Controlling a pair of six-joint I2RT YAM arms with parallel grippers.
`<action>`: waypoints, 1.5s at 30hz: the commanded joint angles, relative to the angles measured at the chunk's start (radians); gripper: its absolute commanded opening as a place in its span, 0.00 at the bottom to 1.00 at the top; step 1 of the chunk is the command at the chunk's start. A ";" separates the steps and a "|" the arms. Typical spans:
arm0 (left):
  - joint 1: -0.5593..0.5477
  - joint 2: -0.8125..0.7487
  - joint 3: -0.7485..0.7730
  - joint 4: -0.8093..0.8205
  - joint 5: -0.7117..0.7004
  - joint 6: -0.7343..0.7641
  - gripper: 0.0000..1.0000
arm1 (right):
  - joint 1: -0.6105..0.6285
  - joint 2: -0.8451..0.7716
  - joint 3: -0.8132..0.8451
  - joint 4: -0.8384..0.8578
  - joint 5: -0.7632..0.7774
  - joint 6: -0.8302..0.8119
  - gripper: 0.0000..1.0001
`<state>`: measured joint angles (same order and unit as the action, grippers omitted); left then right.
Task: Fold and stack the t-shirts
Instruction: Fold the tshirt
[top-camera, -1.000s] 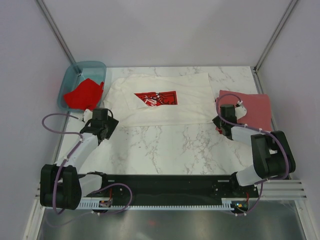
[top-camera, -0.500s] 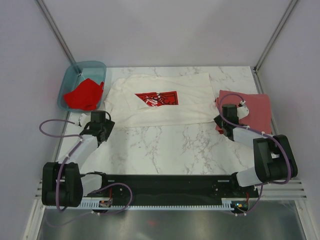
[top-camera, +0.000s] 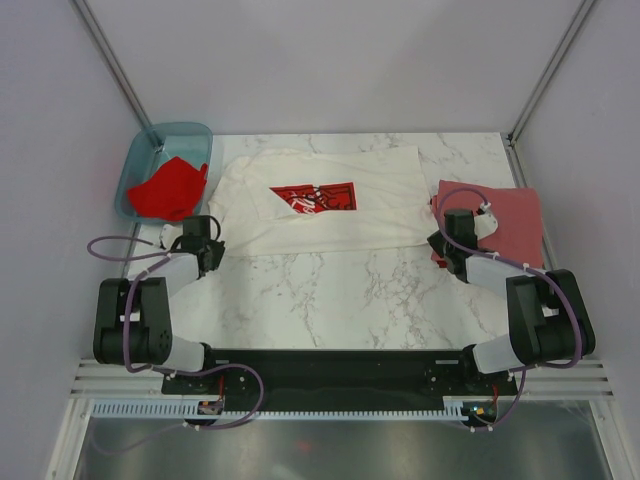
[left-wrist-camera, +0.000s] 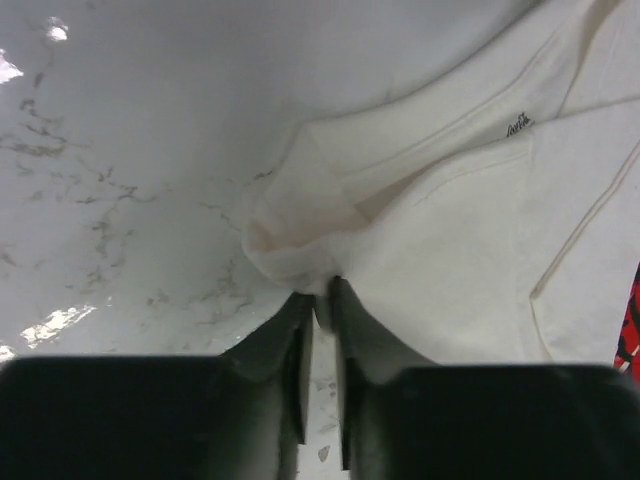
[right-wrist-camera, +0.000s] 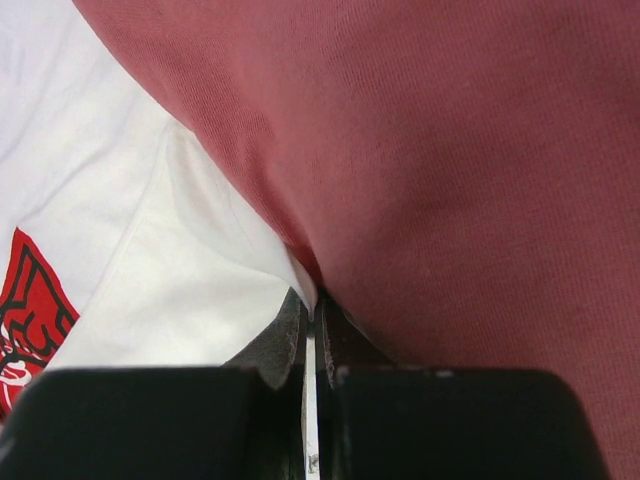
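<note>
The white t-shirt with a red-and-black chest print lies spread flat on the marble table. My left gripper is at its lower left corner, and in the left wrist view the left gripper is shut on a bunched fold of the white t-shirt. My right gripper is at the shirt's lower right corner. Close up, the right gripper pinches the white t-shirt's edge where it meets the folded brick-red t-shirt. A bright red t-shirt lies crumpled in the tub.
The translucent teal tub stands at the back left corner. The folded brick-red t-shirt lies against the right side. Grey walls and metal frame posts enclose the table. Bare marble stretches between the shirt and the arm bases.
My left gripper has closed on the white shirt's lower left corner, and the left arm's elbow has moved forward toward the back of the table. The right gripper has stayed shut in place.
</note>
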<state>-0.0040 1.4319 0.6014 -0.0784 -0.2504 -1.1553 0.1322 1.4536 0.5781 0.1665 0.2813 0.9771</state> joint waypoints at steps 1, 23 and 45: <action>0.050 -0.010 0.006 -0.017 -0.006 -0.029 0.12 | -0.009 -0.036 -0.012 0.011 0.015 0.009 0.00; 0.072 -0.249 -0.032 -0.113 -0.030 0.031 0.02 | 0.001 -0.108 0.005 -0.059 0.010 -0.038 0.00; 0.070 -0.596 0.583 -0.604 0.045 0.092 0.02 | -0.003 -0.323 0.497 -0.511 -0.010 -0.179 0.00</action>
<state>0.0597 0.9283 1.0679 -0.5789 -0.1558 -1.1343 0.1352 1.2522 0.9707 -0.2752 0.2497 0.8391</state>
